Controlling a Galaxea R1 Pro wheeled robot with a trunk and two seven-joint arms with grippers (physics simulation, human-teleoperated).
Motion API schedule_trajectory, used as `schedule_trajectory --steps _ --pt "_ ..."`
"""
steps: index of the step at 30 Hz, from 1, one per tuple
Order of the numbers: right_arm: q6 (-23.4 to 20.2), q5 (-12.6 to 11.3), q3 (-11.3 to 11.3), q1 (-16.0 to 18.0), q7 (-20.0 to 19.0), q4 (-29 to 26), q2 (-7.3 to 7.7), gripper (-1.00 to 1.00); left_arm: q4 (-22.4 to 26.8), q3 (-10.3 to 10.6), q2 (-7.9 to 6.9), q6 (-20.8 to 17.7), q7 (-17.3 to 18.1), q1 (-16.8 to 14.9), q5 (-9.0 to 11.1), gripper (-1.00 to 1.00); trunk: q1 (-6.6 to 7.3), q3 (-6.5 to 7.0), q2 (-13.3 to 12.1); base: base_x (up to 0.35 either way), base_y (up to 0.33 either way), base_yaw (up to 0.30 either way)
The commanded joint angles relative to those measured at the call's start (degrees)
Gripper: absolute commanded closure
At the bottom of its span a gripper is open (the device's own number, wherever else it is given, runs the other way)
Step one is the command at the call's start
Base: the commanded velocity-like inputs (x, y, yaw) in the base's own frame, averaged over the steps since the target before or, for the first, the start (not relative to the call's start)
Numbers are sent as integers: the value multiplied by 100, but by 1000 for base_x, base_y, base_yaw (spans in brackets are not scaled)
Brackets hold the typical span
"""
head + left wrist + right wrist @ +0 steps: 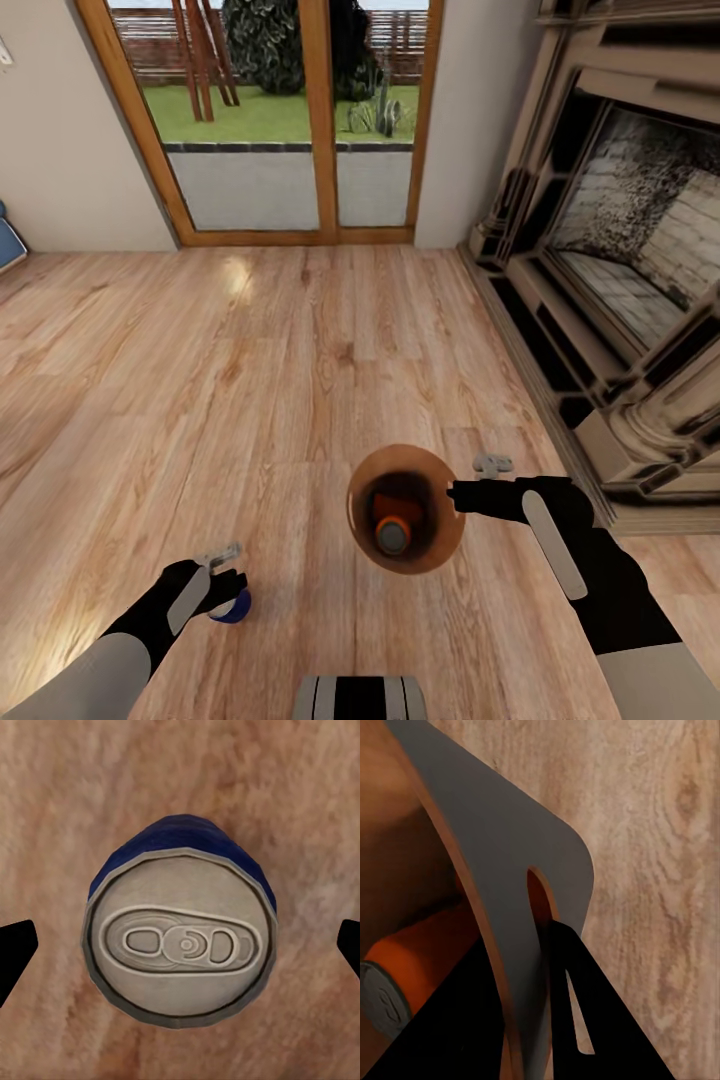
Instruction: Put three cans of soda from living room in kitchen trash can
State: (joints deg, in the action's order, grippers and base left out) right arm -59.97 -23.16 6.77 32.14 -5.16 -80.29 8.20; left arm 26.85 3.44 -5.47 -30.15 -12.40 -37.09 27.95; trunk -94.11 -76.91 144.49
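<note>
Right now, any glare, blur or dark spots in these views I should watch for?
Head view: a bright glare patch on the floor near the glass door; the bin is dark inside but the orange can reads clearly. Left wrist view: blue can sharp, evenly lit. Right wrist view: the bin wall sits close and soft-edged.

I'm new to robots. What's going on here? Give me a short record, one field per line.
Place: wood floor by a brick fireplace and glass doors
Left gripper: over a blue can, fingers wide of it on both sides
Right gripper: clamped on the bin's wall
Bin: held up, an orange can inside
Third can: also in the bin, behind the first orange one
</note>
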Motion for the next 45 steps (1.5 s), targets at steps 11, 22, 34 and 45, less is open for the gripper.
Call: schedule_trajectory --steps 11,22,34,45 --pt "-3 -215 0 3 -29 -6 6 100 90 -10 1 -31 -17 -51 9 -100 -1 -22 2 0 0 0" --pt "-3 -215 -8 3 -29 -12 6 100 89 -3 -7 -42 -34 -95 6 -100 -25 -222 14 0 0 0" --pt "-3 -215 -9 3 -29 -21 6 100 24 -2 8 117 -31 -80 -1 -100 -25 -222 14 0 0 0" --pt "-3 -215 -9 3 -29 -30 6 100 -3 -6 -48 209 4 -62 42 100 -25 -222 14 0 0 0"
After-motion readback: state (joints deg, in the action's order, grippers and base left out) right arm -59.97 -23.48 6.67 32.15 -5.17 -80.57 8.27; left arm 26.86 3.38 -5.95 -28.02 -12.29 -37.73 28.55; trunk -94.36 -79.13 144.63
